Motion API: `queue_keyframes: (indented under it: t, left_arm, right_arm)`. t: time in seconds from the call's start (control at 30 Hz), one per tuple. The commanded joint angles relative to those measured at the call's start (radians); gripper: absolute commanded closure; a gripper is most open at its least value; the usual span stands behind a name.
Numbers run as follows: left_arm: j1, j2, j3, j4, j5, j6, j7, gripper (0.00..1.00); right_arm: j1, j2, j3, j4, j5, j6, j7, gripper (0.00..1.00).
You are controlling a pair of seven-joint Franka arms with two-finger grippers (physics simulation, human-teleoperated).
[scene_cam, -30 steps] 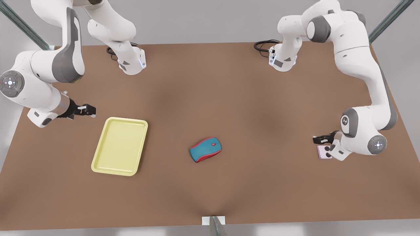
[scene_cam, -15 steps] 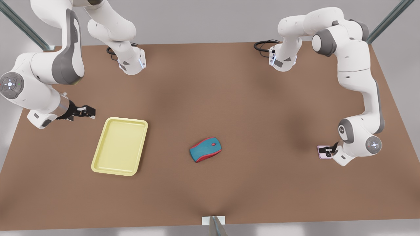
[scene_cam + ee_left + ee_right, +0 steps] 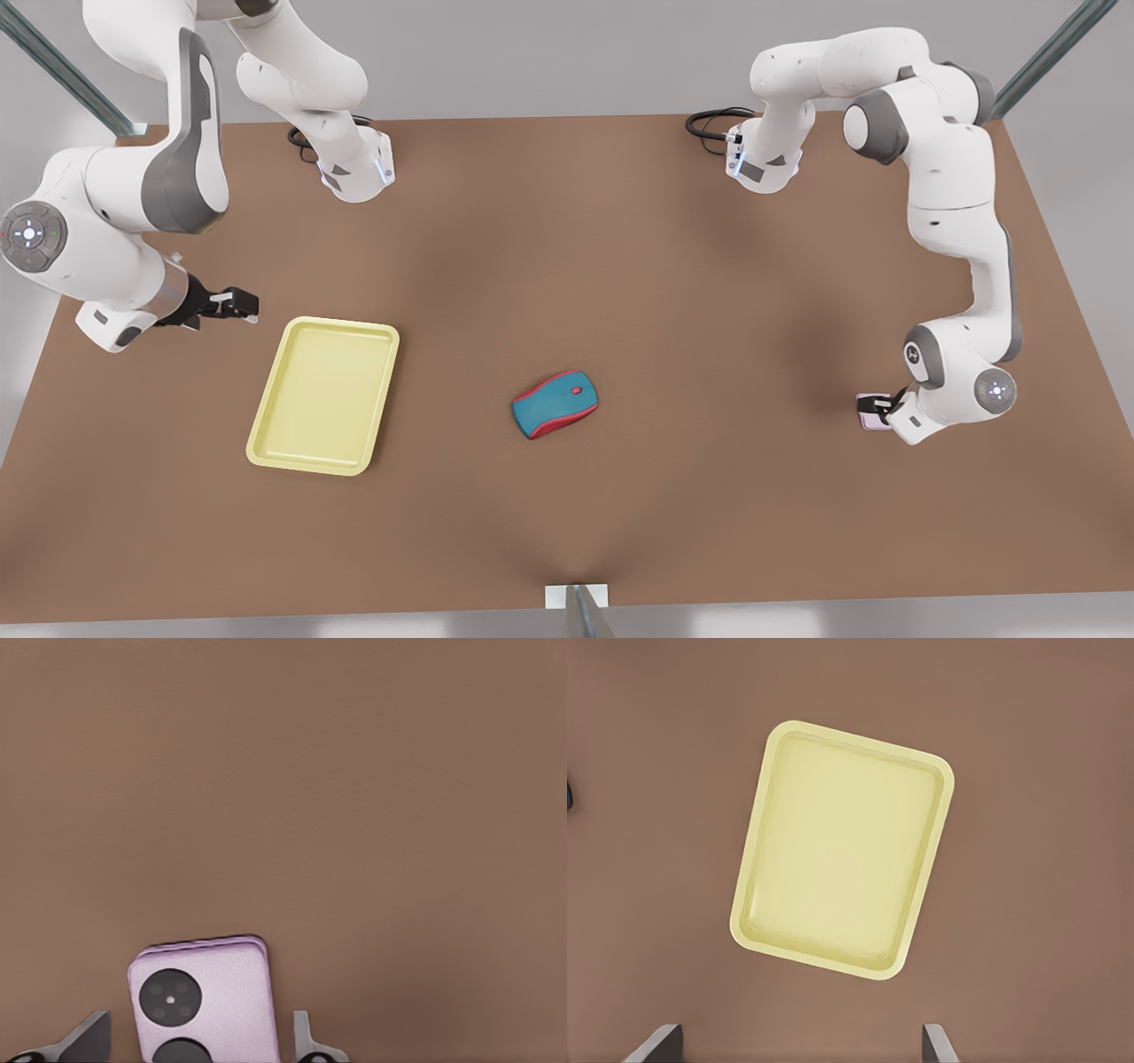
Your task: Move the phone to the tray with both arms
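Phone: small pale-pink flat device, lying camera-side up on the brown table, at the front view's right, well apart from everything else. Two black camera circles face upward.

Left gripper: down over the phone, jaws wide, one finger on each side of its long edges with a gap showing either side. Not yet closed on it. In the front view this gripper sits low at the phone, the arm folded steeply above. Judged purpose: the straddle across the narrow width suits a pinch on a thin, flat item that offers little height to grip.

Right gripper: at the front view's left, just beyond the tray's far corner, above the table, holding nothing. Its wrist view shows two fingertips set wide apart. This arm waits; judged placed here to receive the phone near its destination.

Tray: pale yellow, shallow, rounded corners, raised rim, nothing inside. Rests flat at the front view's left, seen whole in the right wrist view.

Mouse: teal and red, between tray and phone, near the table's middle. Not part of the job; a possible obstruction on a low, direct carry.

Status: pick-up stage; transfer not begun.
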Motion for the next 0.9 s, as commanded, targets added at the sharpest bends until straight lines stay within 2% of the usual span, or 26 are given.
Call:
queue_keyframes:
  t: [0.0, 0.33, 0.37, 0.4, 0.43, 0.87]
  left_arm:
    - [-0.001, 0.010, 0.000, 0.000, -0.004, 0.038, 0.096, 0.00]
    - [-0.001, 0.025, 0.000, 0.000, -0.004, 0.043, -0.085, 0.00]
    - [-0.001, 0.025, 0.000, 0.000, 0.005, 0.043, -0.094, 0.01]
    - [-0.001, 0.025, 0.000, 0.000, 0.007, 0.043, -0.102, 0.07]
    - [-0.001, 0.025, -0.001, 0.002, 0.009, 0.043, -0.118, 0.07]
    - [-0.005, 0.027, -0.018, 0.002, 0.010, 0.043, -0.309, 0.07]
  right_arm:
    - [0.000, 0.000, 0.001, 0.000, 0.001, 0.005, -0.013, 0.00]
    - [0.000, 0.000, 0.001, -0.006, 0.001, 0.005, -0.013, 0.00]
    - [0.000, 0.000, 0.001, -0.006, 0.001, 0.006, -0.013, 0.00]
    - [0.000, 0.000, 0.001, -0.006, 0.001, 0.005, -0.015, 0.00]
    - [0.000, 0.000, 0.001, -0.006, 0.001, 0.006, -0.015, 0.00]
    - [0.001, 0.010, 0.001, -0.008, 0.001, 0.023, -0.013, 0.00]
